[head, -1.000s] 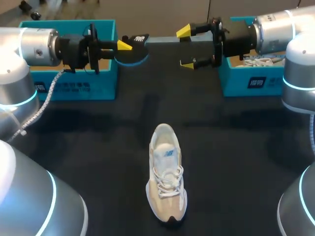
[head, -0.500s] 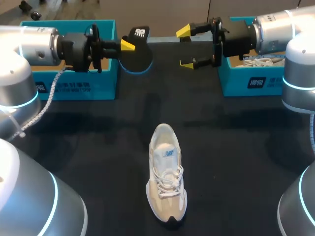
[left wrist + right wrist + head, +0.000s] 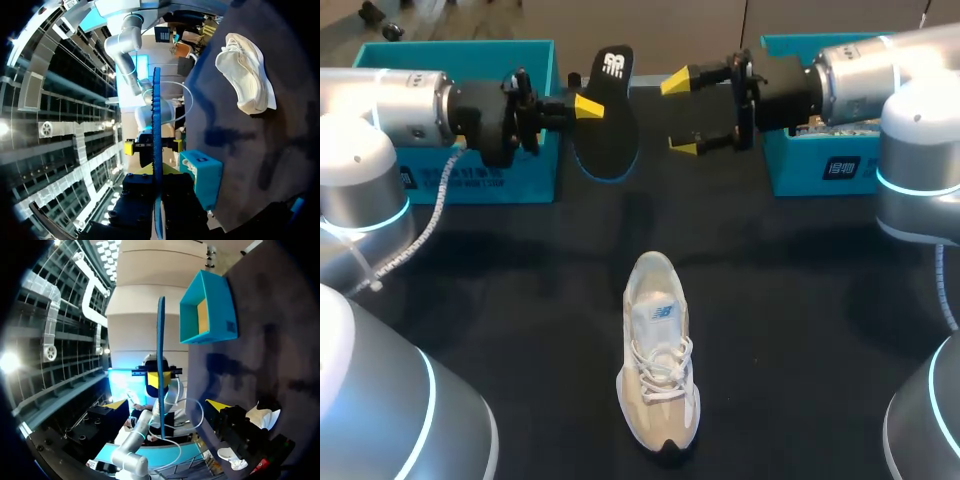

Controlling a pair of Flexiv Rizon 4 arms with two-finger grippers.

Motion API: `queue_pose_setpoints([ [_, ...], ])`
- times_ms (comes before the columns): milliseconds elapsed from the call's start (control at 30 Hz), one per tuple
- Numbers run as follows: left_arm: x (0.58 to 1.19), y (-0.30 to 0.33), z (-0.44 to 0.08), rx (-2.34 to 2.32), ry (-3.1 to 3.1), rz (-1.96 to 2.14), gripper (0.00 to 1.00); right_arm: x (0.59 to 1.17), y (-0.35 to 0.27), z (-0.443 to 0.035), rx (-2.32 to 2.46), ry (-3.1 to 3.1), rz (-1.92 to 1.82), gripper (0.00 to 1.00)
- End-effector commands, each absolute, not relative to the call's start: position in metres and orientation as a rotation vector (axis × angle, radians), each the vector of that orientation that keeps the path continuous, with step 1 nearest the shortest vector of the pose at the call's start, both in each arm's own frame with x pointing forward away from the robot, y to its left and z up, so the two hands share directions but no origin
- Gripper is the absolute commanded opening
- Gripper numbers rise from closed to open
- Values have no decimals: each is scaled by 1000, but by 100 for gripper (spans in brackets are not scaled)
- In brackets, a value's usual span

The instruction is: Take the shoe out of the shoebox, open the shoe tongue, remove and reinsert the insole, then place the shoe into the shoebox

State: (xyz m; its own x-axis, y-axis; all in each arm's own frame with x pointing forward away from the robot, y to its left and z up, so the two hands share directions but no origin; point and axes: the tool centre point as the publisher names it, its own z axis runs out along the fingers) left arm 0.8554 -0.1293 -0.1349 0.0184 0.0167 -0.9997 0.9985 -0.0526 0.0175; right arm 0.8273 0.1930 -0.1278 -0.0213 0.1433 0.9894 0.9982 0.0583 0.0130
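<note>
A black insole (image 3: 610,120) with a blue edge hangs above the far middle of the table, about flat, face up. My left gripper (image 3: 588,106) is shut on it from the left. The left wrist view shows the insole (image 3: 156,145) edge-on as a thin blue strip rising from between the fingers. My right gripper (image 3: 680,113) stands open just right of the insole, not touching it. In the right wrist view the insole (image 3: 161,360) is ahead of the right gripper (image 3: 166,405), in line with the gap between its fingers. The beige-and-white shoe (image 3: 658,365) lies on the table near the front, toe toward me.
A teal shoebox (image 3: 470,180) stands open at the back left, behind my left arm. A second teal box (image 3: 825,165) sits at the back right under my right arm. The black table top between the shoe and the boxes is bare.
My left gripper has moved right and turned the insole from tilted to about flat. My right gripper has shifted left toward the insole, still open.
</note>
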Motion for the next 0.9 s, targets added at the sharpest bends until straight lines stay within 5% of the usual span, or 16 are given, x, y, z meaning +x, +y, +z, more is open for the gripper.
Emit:
queue_pose_setpoints([
  [33,855,-134,-136,1272,1181,-1218,0,823,207,-129,-1268,-1373,-1110,100],
  [333,855,-136,-141,1279,1177,-1146,0,820,215,-136,-1239,-1472,-1107,100],
  [400,856,-136,-142,1274,1178,-1129,0,818,217,-137,-1241,-1474,-1102,83],
  [633,857,-140,-142,1248,1185,-1117,0,815,226,-142,-1230,-1497,-1104,80],
  [733,856,-142,-143,1239,1189,-1109,0,814,230,-143,-1216,-1510,-1102,66],
  [900,855,-144,-144,1226,1190,-1103,0,812,237,-144,-1201,-1522,-1097,56],
])
